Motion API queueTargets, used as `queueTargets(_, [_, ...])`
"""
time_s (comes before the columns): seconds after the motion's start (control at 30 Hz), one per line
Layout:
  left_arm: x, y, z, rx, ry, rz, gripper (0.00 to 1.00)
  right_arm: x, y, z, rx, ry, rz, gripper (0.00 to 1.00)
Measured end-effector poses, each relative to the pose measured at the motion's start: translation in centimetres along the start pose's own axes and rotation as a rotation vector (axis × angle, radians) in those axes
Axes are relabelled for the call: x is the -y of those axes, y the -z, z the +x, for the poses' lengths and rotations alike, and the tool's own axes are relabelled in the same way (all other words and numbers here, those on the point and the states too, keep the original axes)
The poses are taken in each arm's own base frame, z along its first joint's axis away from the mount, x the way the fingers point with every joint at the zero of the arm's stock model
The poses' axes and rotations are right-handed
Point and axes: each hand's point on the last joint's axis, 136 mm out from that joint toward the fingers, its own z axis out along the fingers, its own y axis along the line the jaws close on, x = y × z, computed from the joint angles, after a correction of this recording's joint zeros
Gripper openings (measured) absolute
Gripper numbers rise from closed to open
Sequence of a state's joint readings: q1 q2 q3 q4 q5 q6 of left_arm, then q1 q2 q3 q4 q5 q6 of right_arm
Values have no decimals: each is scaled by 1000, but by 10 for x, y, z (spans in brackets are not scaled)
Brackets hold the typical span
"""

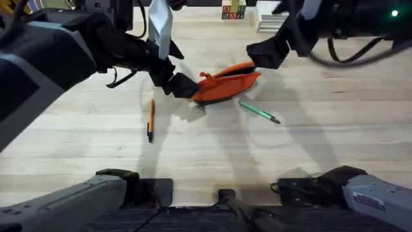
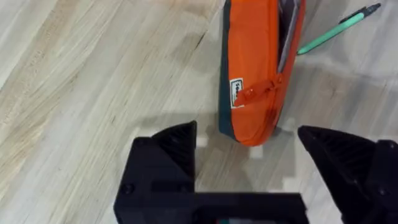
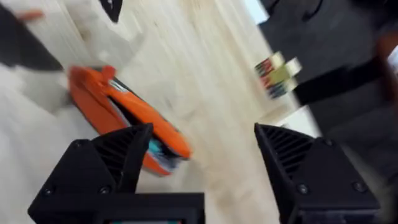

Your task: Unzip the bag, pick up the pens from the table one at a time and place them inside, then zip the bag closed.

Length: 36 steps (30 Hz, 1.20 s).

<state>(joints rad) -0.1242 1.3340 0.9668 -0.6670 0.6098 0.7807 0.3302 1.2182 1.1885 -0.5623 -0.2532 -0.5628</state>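
The orange bag (image 1: pixel 225 84) lies on the wooden table (image 1: pixel 206 154) just beyond centre, its zipper gaping part of the way along the top. In the left wrist view the bag (image 2: pixel 255 68) has its small orange pull tab (image 2: pixel 252 93) near the end closest to my fingers. My left gripper (image 1: pixel 183 87) (image 2: pixel 249 149) is open just off that end, holding nothing. Over the bag's far right end hovers my right gripper (image 1: pixel 267 55) (image 3: pixel 202 155), also open, with the bag (image 3: pixel 124 115) on its near side. The orange pen (image 1: pixel 150 119) lies to the left, the green pen (image 1: pixel 259 111) (image 2: pixel 339 28) just in front of the bag.
Coloured blocks (image 1: pixel 233 11) (image 3: pixel 277 71) and a pale flat stack (image 1: pixel 270 24) sit at the table's far edge. Both arm bases (image 1: pixel 129 193) fill the near edge. Bare wood lies between the pens and the bases.
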Motion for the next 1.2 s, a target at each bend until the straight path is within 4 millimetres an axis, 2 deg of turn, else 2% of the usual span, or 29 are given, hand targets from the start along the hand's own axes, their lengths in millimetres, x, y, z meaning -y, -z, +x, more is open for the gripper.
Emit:
queueTargets(0.13, [0, 0, 0, 1, 0, -1, 993, 4, 0, -6, 22, 255, 22, 997])
queueTargets(0.23, [0, 0, 0, 1, 0, 0, 993, 4, 0, -6, 21, 371, 21, 997])
queueTargets(0.67, [0, 0, 0, 1, -1, -1, 994, 1, 0, -8, 31, 490, 13, 993])
queueTargets(0.7, [0, 0, 0, 1, 0, 0, 994, 0, 0, -9, 33, 496, 10, 926])
queueTargets(0.8, [0, 0, 0, 1, 0, 0, 994, -5, -1, -11, 39, 506, -1, 566])
queueTargets(0.87, [0, 0, 0, 1, -1, -1, 994, -7, -2, -12, 44, 513, -7, 410])
queueTargets(0.97, [0, 0, 0, 1, 0, 0, 994, -11, -2, -14, 49, 519, -15, 77])
queueTargets(1.03, [0, 0, 0, 1, 0, -1, 994, -14, -3, -15, 51, 524, -23, 36])
queueTargets(1.2, [0, 0, 0, 1, 0, 0, 994, -20, -4, -11, 39, 523, -51, 32])
